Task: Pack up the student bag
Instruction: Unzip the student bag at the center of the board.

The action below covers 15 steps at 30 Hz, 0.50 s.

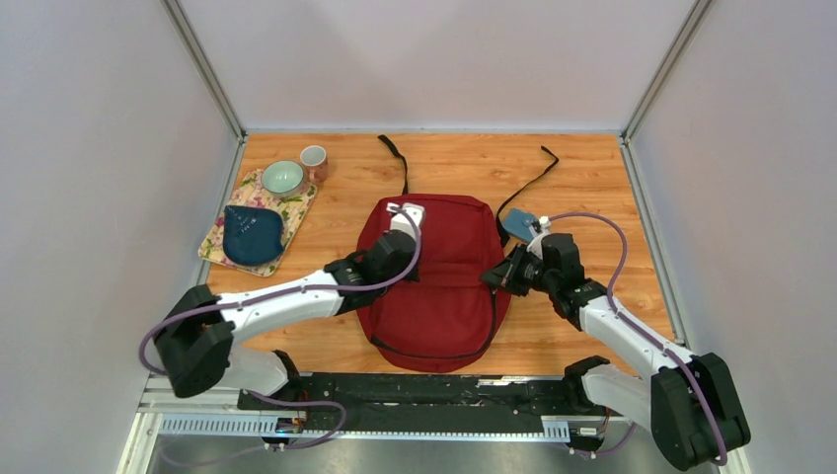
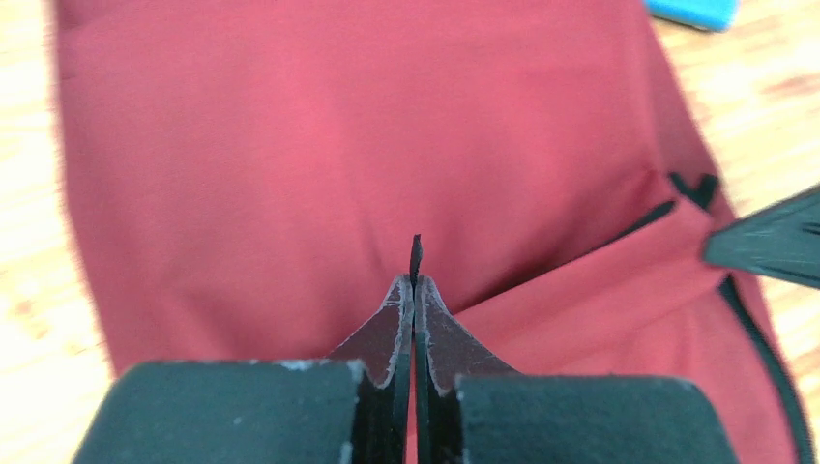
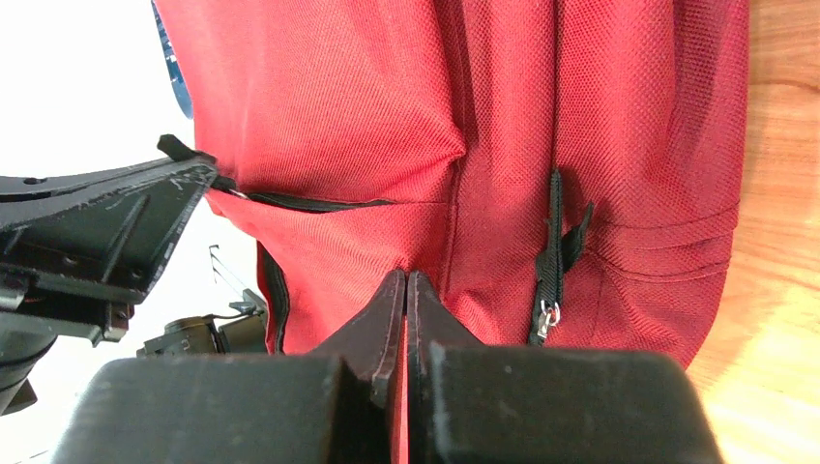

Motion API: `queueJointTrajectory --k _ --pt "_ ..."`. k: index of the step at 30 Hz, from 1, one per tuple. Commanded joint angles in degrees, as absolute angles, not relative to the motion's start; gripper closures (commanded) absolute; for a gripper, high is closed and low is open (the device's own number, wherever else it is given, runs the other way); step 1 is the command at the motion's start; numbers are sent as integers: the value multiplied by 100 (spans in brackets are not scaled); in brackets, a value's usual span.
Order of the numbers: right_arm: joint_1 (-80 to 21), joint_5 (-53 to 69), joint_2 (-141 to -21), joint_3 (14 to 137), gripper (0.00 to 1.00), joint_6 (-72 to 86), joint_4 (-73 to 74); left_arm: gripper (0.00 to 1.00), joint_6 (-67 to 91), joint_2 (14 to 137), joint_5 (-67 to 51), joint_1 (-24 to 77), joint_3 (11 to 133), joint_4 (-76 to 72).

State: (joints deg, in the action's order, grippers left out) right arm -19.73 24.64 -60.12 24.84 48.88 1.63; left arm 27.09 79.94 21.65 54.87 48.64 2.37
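Observation:
The student bag (image 1: 439, 296), a dark red backpack, lies flat in the middle of the wooden table, its black straps (image 1: 400, 163) trailing toward the back. My left gripper (image 2: 416, 282) reaches over the bag's upper part (image 1: 413, 223) and is shut on a thin black zipper pull (image 2: 416, 253). The right wrist view shows that gripper (image 3: 198, 174) at the left, at the end of a black zipper line (image 3: 300, 201). At the bag's right edge (image 1: 491, 278), my right gripper (image 3: 406, 278) is shut, pinching the red fabric by a seam. Its fingers (image 2: 764, 246) enter the left wrist view.
A teal-blue wallet (image 1: 518, 225) lies just beyond the right gripper. At the back left, a floral mat (image 1: 296, 209) carries a dark blue pouch (image 1: 252, 234) and a green bowl (image 1: 282, 178), with a cup (image 1: 314, 161) beside it. Grey walls enclose the table.

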Motion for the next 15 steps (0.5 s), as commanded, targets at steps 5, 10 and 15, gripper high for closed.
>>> queueJointTrajectory --k 5,10,15 --pt "-1881 2408 -5968 2426 100 4860 193 100 2425 6285 3173 4782 3648 852" --pt "-1890 2513 -5994 2452 100 4852 132 100 2637 5837 3164 4650 3270 1081" --pt "-1881 2531 -5880 2522 84 4817 237 83 2768 5740 3156 4658 3261 1414"
